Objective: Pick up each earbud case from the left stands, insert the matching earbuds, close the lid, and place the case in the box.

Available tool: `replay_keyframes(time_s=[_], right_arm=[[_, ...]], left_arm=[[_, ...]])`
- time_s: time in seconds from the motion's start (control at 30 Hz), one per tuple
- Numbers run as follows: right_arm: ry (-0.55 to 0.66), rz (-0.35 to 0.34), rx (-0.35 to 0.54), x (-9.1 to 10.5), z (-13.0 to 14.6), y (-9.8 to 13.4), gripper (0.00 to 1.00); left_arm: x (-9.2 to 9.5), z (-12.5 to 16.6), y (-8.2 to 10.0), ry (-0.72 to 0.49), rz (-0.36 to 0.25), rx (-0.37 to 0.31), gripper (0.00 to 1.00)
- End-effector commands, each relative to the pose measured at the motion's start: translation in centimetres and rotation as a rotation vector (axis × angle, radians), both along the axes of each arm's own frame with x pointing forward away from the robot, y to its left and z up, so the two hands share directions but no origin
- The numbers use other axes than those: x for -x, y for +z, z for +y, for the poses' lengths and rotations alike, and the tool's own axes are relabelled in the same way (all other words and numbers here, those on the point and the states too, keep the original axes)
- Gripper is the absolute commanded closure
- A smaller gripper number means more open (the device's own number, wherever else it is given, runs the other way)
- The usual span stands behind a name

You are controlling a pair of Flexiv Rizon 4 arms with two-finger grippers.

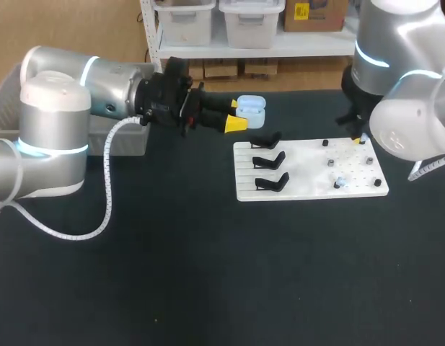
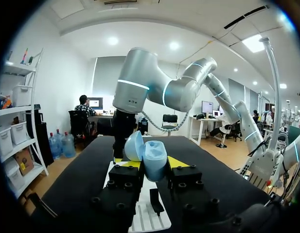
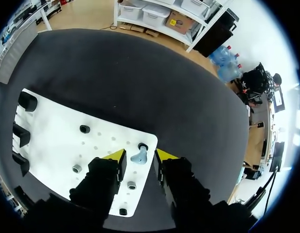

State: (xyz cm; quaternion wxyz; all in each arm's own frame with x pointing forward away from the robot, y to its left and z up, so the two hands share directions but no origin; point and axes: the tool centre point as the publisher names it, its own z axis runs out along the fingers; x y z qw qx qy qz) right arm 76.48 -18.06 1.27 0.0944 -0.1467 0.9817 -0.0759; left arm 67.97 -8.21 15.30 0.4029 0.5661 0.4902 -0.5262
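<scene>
The smooth, rounded pale-blue earbud case (image 2: 153, 162), lid hinged open, is clamped between the yellow tips of the left gripper (image 1: 240, 115), its long axis running out along the fingers. The right gripper (image 3: 140, 156) stands narrowly parted, a finger on either side of a glossy blue earbud (image 3: 138, 158) on the flat white board (image 3: 52, 141).

Wide bare tabletop (image 1: 179, 274) lies in front of the white board (image 1: 309, 189). Three black stands (image 1: 269, 160) and small pegs (image 1: 330, 163) stick up on it.
</scene>
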Motion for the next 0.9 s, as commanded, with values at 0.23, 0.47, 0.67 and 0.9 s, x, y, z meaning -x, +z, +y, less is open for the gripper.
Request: replay_keyframes(time_s=[0.23, 0.47, 0.67, 0.9], right_arm=[[-0.050, -0.075, 0.090, 0.41, 0.24, 0.43, 0.61], [-0.086, -0.078, 0.109, 0.83, 0.18, 0.79, 0.60], [-0.091, -0.075, 0.121, 0.88, 0.25, 0.72, 0.61], [-0.095, -0.072, 0.131, 0.83, 0.37, 0.41, 0.64]], left_arm=[[-0.04, -0.01, -0.02, 0.000, 0.000, -0.001, 1.00], [-0.04, -0.01, -0.02, 0.000, 0.000, -0.001, 1.00], [-0.04, -0.01, -0.02, 0.000, 0.000, -0.001, 1.00], [-0.04, -0.01, -0.02, 0.000, 0.000, -0.001, 1.00]])
